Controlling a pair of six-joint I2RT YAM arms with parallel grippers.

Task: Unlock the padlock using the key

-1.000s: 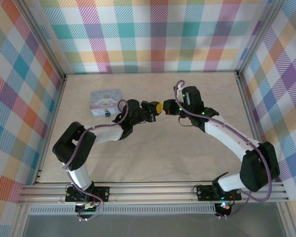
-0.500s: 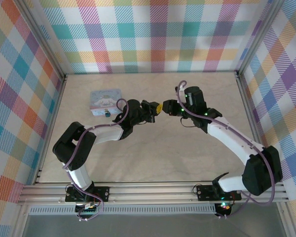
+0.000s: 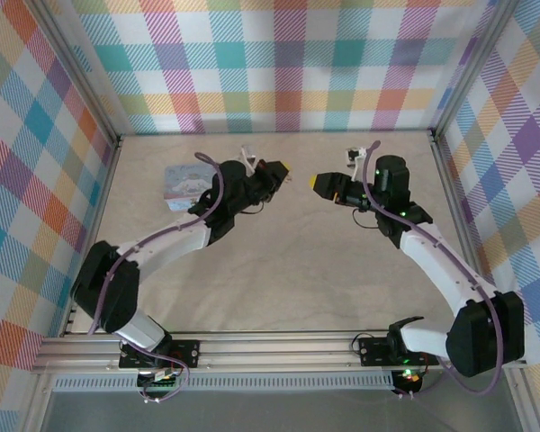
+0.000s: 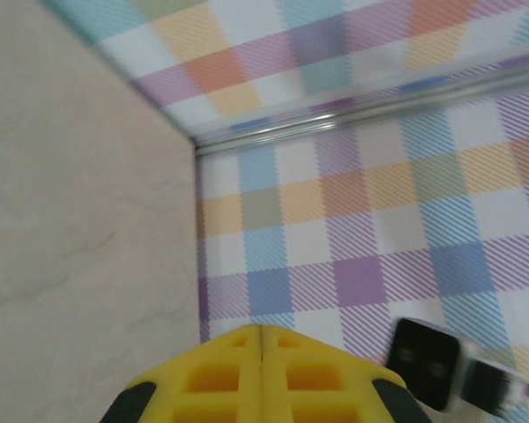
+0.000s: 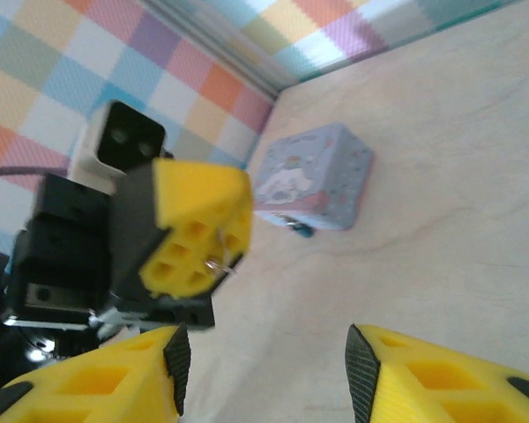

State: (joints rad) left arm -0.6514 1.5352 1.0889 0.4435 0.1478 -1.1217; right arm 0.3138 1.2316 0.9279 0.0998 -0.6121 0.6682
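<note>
Desk (image 3: 279, 270) inside plaid walls (image 3: 279, 63): padlock (image 5: 322, 172) on box at far left; left pincer (image 5: 198, 238) clamped on apparent key (image 5: 217, 262), tip protruding, presumably for insertion; right pincer (image 5: 264, 361) parted, empty

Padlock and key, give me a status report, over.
Left gripper shut, right gripper open, tips facing. Padlock on front of box, key in left gripper. Left arm partly overhangs padlock.

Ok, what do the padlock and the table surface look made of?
The padlock: dark-teal painted metal or plastic, unclear which. The table: pale, matte stone-look board, faint veins showing.
</note>
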